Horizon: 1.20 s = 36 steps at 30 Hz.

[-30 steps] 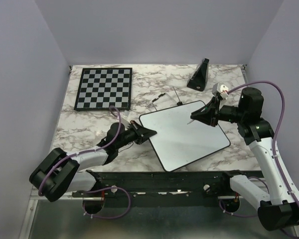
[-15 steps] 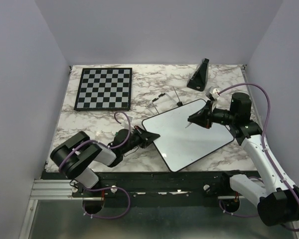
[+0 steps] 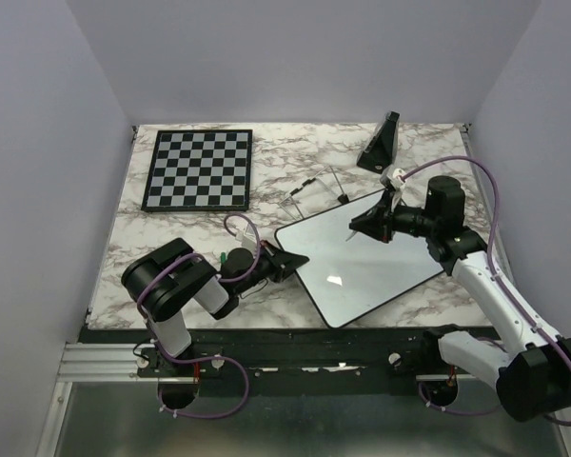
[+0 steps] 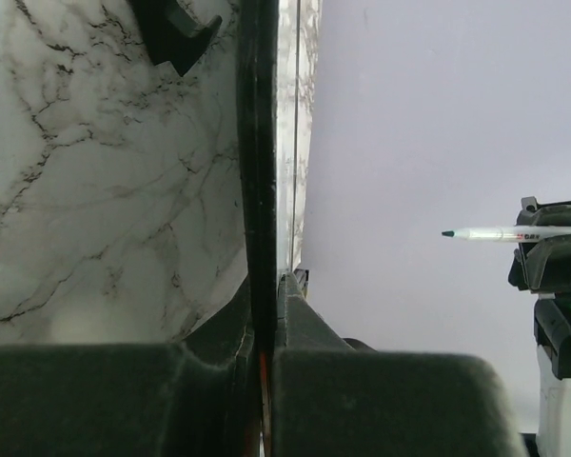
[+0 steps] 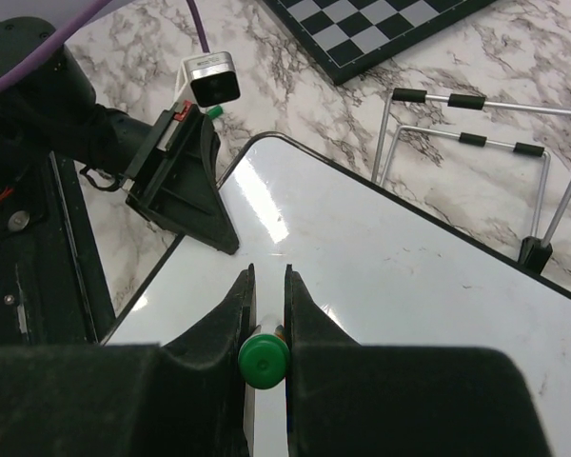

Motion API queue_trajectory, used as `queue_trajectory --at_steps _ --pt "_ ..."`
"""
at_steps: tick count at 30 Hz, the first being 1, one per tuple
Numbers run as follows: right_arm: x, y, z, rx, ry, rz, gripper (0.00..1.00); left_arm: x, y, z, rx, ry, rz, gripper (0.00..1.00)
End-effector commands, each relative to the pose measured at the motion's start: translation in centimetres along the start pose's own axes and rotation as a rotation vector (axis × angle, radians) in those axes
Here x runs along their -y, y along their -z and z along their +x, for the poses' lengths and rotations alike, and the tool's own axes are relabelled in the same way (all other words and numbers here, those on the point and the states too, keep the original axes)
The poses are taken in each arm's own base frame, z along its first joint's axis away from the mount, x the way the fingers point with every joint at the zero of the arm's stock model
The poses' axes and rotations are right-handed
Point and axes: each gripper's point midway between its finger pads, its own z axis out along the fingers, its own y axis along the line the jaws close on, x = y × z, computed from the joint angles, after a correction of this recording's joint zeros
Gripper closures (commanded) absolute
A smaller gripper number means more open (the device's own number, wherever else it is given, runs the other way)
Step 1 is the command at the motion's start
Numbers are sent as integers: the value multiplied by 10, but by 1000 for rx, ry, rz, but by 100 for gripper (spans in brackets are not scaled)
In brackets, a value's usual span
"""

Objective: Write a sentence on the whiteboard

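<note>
- Your whiteboard (image 3: 362, 262) is held up off the marble table (image 3: 157, 238), just right of the middle and turned so its corners point at about 1, 4, 7 and 10 o'clock in the overhead view.
- Your left gripper (image 3: 290, 259) is at the board's 9 o'clock edge. Its jaws are closed on the thin black rim, which runs straight between the fingers in the left wrist view.
- Your right gripper (image 3: 360, 227) is over the board's 12 o'clock part, jaws clamped on a marker (image 5: 264, 360) whose green butt end sits between the fingers.
- The marker points toward 8 o'clock. Seen from the left wrist, its dark tip is off the surface, not touching.
- The two grippers face each other across the board's far-left part, well apart.
- A chessboard (image 3: 198, 169) lies at 10 o'clock from the whiteboard, apart from it.
- A wire stand (image 5: 438, 98) rests on the table just beyond the board's 12 o'clock edge.
- A black wedge (image 3: 381, 143) stands at 1 o'clock, near the back of the table.
</note>
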Motion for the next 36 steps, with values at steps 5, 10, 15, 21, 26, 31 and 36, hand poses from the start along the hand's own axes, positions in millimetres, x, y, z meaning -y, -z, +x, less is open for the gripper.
queue_trajectory --at_steps 5,10,15,21,26,31,36 --pt "0 -19 4 -28 55 21 99 13 -9 10 -90 -65 26 100" --pt "2 -16 0 -23 81 48 99 19 -4 14 -115 -111 51 100" --pt "3 -15 -2 -22 85 54 99 27 -2 16 -130 -173 79 100" --pt "-6 -16 -1 -19 69 7 99 28 -2 17 -136 -204 75 100" --pt "-9 -17 1 -20 51 -13 99 29 0 16 -130 -176 72 100" --pt "-10 -17 3 -21 50 -20 100 32 1 15 -121 -195 65 100" --pt "-12 -16 2 -20 64 -26 99 30 2 14 -121 -225 44 100"
